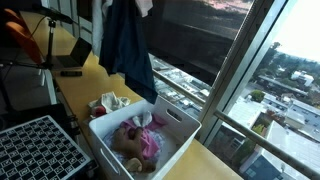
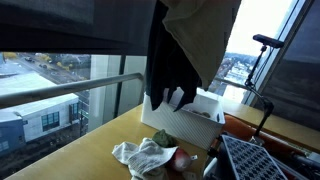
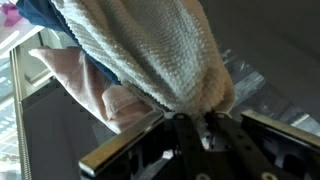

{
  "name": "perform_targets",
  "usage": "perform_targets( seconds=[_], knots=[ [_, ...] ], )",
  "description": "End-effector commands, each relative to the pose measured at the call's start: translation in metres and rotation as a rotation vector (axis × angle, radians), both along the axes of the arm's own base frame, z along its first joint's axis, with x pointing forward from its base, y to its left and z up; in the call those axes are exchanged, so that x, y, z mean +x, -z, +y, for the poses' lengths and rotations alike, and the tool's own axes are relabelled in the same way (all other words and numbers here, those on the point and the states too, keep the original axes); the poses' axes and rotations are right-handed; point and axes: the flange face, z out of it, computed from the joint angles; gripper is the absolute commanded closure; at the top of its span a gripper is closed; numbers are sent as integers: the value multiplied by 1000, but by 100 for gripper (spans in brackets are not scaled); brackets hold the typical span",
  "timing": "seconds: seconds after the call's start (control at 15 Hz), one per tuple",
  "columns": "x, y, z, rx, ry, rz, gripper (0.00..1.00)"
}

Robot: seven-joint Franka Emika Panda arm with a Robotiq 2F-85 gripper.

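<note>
**Cream towel and blue garment hang from the clamped pincer**

We see the gripper point(image 3: 205, 128) only in the wrist view. It comes in from the lower edge, with its two fingers pressed together on a bunched end of the cream towel point(image 3: 150, 50). A dark blue garment point(image 3: 40, 12) lies against the towel there, and we cannot tell whether the fingers pinch it too. (A pink fold point(image 3: 80, 80) shows beside them as well, but what it belongs to is not clear to us.)

In both exterior views the arm is hidden above the upper edge. Of its pose we can say only that the wrist stands high over the table, fingers slanting down. The towel and the blue garment hang at a slant from there. The garment's lower hem reaches the rim of the white bin point(image 1: 185, 128); whether it touches, we cannot tell.

The bin stands on the wooden table point(image 1: 90, 75) beside the window point(image 1: 250, 70) and holds pink and white clothes point(image 1: 140, 140). A crumpled white cloth point(image 2: 140, 157) lies near the bin, and a black-and-white patterned board point(image 1: 35, 150) is close by.
</note>
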Motion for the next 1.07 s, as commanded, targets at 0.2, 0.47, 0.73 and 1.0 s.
perform_targets(
  seconds=[0.2, 0.47, 0.73, 1.0],
  knots=[
    [-21, -47, 72, -10, -50, -39, 96],
    [2, -35, 80, -34, -50, -19, 96],
    [27, -12, 67, -33, -36, 42, 96],
    [42, 30, 44, -10, -18, 145, 96]
  ],
)
